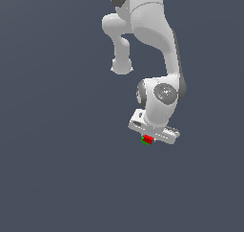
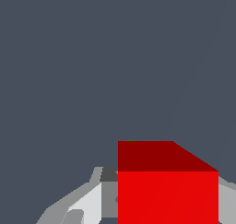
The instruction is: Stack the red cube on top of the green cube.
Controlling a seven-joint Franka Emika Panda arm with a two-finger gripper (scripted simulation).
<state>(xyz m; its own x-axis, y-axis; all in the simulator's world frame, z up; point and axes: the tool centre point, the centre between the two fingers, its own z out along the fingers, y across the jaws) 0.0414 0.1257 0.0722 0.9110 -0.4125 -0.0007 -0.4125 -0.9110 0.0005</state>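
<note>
The arm hangs low over the dark grey worktop (image 1: 57, 178), and the red cube (image 1: 148, 139) sits right under the white gripper (image 1: 148, 138). A thin strip of the green cube (image 1: 144, 139) peeks out beside and below the red one, so red looks like it is on green or just about to land there. Both cubes are far from every edge of the worktop that shows. I think the step now is setting red down and letting go. To do it well, red should sit flat and square on green, not hanging off one side. Then the jaws should open slowly and the arm should go straight up, so nothing gets bumped. In the wrist view the jaws seem to hug red from both sides, but the part where they touch is cut off, so I cannot tell if they grip it or have let go. The exterior view shows the lower part of the arm and that sliver of green. The wrist view shows red big and close, with only a tiny green line (image 2: 131, 140) at its far top edge, and grey fingers (image 2: 85, 204) next to it.
</note>
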